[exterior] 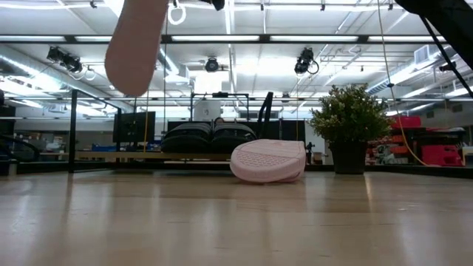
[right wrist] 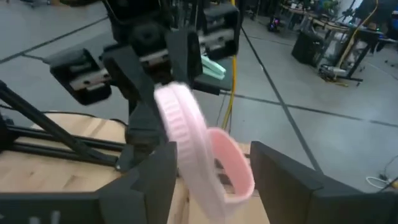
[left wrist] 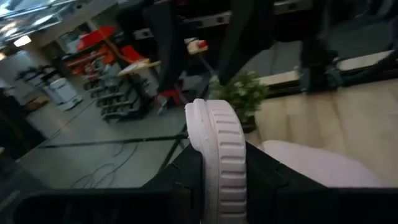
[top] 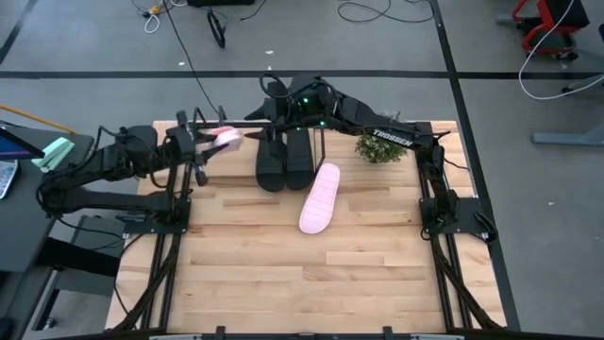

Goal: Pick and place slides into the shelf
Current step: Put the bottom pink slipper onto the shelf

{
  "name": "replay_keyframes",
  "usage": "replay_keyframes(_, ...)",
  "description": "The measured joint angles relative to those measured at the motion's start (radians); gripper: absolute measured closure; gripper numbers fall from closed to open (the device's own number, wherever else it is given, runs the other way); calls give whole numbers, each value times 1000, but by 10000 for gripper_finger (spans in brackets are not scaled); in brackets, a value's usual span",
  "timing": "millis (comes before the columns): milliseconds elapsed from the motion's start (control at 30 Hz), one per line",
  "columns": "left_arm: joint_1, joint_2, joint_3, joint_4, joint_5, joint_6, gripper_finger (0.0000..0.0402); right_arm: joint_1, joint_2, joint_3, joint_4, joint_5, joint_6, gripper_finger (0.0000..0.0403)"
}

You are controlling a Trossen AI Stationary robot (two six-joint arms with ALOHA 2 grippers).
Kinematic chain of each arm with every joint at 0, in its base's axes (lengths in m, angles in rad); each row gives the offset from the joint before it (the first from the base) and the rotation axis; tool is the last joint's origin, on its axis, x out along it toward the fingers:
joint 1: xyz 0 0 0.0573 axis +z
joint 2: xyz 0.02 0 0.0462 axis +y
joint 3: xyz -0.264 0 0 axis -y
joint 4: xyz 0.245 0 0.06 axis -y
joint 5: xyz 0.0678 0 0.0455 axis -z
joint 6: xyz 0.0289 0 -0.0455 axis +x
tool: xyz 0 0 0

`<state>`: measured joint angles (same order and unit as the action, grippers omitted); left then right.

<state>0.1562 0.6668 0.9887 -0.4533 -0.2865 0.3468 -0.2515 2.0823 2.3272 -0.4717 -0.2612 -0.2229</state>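
My left gripper (top: 208, 143), at the table's far left, is shut on a pale pink slide (top: 226, 138), held high in the low view (exterior: 135, 46). My right gripper (right wrist: 214, 180) reaches in from the right, open, one finger on each side of that slide's free end (right wrist: 227, 177). A second pink slide (top: 319, 196) lies flat on the table. Two black slides (top: 284, 159) sit side by side on the shelf (exterior: 111, 156) at the far edge. My left gripper pinches the pink slide between its two fingers at one end, with the ribbed sole rim (left wrist: 219, 163) showing between them. The fingers come in about level from the table's left. The slide is lifted clear, turned on its side, its free end slanting down. My right gripper: I cannot tell whether its fingers touch the slide.
A small green potted plant (top: 379, 146) stands at the far right, beside the right arm. Bare wooden table (top: 283, 274) stretches across the near half.
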Motion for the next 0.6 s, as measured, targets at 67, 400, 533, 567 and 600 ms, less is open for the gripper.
replay_keyframes(67,0,-15,-31,37,23,-5,326,9,0,0,7,-13,8,191)
replay_keyframes(400,0,-28,-94,140,89,5,320,34,0,0,2,-86,15,189)
replay_keyframes(533,0,-28,-95,149,115,4,328,32,0,0,2,-78,28,189)
replay_keyframes(567,0,-28,-95,150,116,4,328,32,0,0,2,-77,28,189)
replay_keyframes(600,0,-28,-95,150,116,4,326,32,1,0,2,-77,28,189)
